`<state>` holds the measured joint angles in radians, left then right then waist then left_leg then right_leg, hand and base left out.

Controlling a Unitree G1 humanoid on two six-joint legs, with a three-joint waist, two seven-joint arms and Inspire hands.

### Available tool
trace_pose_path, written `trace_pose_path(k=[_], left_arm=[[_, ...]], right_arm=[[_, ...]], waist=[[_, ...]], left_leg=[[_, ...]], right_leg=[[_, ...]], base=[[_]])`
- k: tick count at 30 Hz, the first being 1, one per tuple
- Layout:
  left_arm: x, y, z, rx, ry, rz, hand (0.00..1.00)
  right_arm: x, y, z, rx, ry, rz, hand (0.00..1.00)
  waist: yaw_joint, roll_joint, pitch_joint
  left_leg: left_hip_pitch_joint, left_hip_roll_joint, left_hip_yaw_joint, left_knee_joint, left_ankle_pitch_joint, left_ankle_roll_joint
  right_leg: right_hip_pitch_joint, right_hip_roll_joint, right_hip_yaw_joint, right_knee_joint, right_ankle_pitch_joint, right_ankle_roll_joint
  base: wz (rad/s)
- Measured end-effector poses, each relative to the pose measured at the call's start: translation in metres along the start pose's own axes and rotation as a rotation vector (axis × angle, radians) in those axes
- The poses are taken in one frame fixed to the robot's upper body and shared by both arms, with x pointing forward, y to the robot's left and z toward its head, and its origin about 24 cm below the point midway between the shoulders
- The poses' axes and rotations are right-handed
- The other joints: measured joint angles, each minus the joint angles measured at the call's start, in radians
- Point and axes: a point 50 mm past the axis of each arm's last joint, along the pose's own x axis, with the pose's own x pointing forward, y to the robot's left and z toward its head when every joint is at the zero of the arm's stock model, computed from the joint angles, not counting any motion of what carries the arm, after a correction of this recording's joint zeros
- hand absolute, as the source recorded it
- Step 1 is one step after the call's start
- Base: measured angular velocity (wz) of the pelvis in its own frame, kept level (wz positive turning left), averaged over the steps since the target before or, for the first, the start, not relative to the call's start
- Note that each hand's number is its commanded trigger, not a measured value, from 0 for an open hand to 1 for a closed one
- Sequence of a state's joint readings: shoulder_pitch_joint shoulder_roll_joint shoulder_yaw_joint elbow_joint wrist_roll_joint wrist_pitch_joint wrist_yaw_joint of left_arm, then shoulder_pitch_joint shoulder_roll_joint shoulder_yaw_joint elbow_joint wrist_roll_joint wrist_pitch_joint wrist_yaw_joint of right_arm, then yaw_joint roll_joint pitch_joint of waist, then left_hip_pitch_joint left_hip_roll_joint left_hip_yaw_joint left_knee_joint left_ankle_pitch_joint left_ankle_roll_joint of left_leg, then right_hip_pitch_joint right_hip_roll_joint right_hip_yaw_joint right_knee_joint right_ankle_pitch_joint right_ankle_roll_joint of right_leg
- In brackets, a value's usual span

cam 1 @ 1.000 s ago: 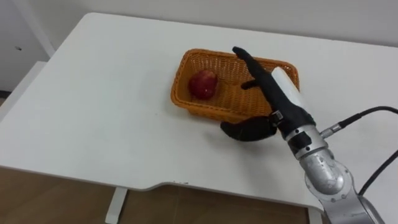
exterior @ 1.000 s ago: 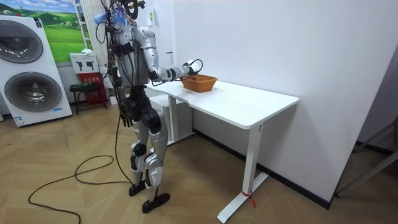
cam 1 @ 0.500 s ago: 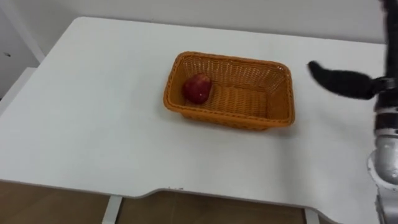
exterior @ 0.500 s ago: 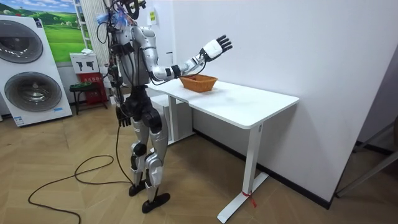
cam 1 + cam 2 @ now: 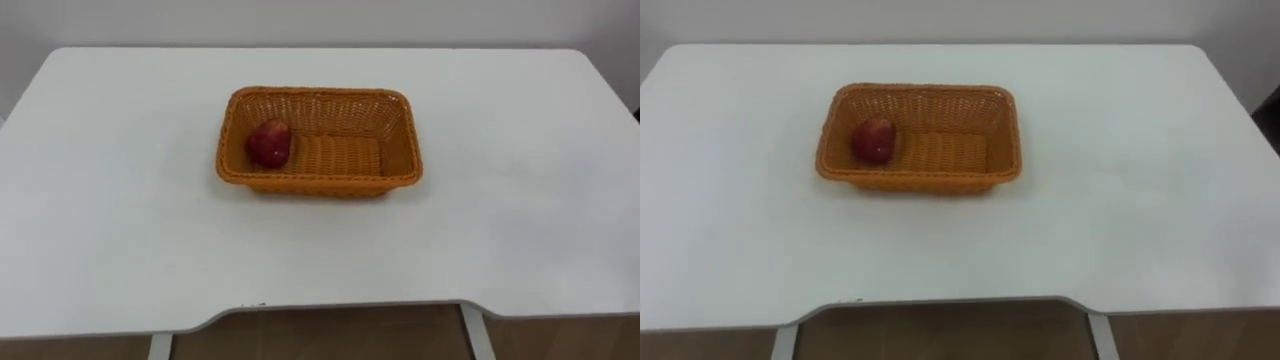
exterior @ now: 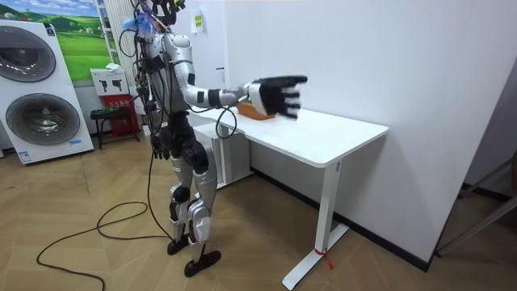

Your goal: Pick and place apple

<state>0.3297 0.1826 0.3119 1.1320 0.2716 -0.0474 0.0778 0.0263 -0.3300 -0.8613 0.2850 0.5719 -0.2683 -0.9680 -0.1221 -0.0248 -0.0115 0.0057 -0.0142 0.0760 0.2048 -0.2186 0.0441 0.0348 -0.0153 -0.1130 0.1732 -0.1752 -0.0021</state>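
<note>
Nearest the head camera, the front edge of a white table (image 5: 120, 250) is seen. It is smooth and matt, with rounded corners and a shallow scallop cut into the middle of its front edge. Wood-grained floor (image 5: 330, 335) is glimpsed beneath that edge.

Farther in, a little left of the tabletop's middle, a rectangular orange wicker basket (image 5: 400, 160) is set with its long side across the view. It is tightly woven, with rounded corners, sloping walls and a thicker braided rim. A red apple (image 5: 269, 143), round and slightly glossy, lies on the woven bottom in the basket's left end, close against the left wall. Beyond the basket, bare tabletop runs to the far edge, where a plain pale wall is met.

In the room view, the robot is seen standing upright on the wooden floor at the table's front edge, toward the room view's left. Its right arm is stretched out about level, and the right hand (image 6: 279, 95) is held in the air above the table, partly covering the basket from that camera. Its dark fingers are straight and spread with the thumb out, and nothing is held. The left hand (image 6: 158, 147) hangs beside the hip; how its fingers are set cannot be told. Behind the robot, two white front-loading washing machines (image 6: 36, 89) with round doors are stacked.
</note>
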Motion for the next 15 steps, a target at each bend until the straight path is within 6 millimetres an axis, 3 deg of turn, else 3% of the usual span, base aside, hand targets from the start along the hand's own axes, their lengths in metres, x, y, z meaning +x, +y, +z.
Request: trace_pose_path(k=[4,8,11,15], left_arm=[[0.001,0.005,0.007,-0.041,-0.023,0.025,0.00],[0.001,0.008,0.009,-0.062,-0.016,0.038,0.00],[0.001,0.006,0.007,-0.063,0.007,0.033,0.00],[0.003,0.001,0.014,-0.068,0.010,-0.007,0.00]], right_arm=[[0.019,-0.049,-0.040,-0.080,0.205,-0.245,0.00],[0.018,-0.096,-0.079,-0.208,0.395,-0.388,0.00],[-0.007,-0.143,-0.114,-0.425,0.538,-0.407,0.00],[-0.036,-0.182,-0.138,-0.608,0.697,-0.345,0.00]], waist=[[-0.013,0.021,0.0013],[-0.009,0.019,0.0008],[-0.004,0.016,0.0008],[0.019,0.017,0.0014]], left_leg=[[0.001,0.000,0.005,-0.001,0.001,-0.001],[0.004,0.000,0.007,0.003,0.001,-0.001],[0.002,0.000,0.006,0.009,0.001,-0.001],[0.008,0.001,0.003,0.009,0.001,-0.001]], right_leg=[[-0.001,0.001,0.004,0.002,-0.001,-0.001],[-0.004,0.001,0.013,0.010,-0.008,-0.002],[-0.002,0.000,0.016,0.011,-0.011,-0.002],[0.000,0.001,0.030,0.013,-0.012,-0.002]], base=[[0.00],[0.00],[0.01],[-0.03]])
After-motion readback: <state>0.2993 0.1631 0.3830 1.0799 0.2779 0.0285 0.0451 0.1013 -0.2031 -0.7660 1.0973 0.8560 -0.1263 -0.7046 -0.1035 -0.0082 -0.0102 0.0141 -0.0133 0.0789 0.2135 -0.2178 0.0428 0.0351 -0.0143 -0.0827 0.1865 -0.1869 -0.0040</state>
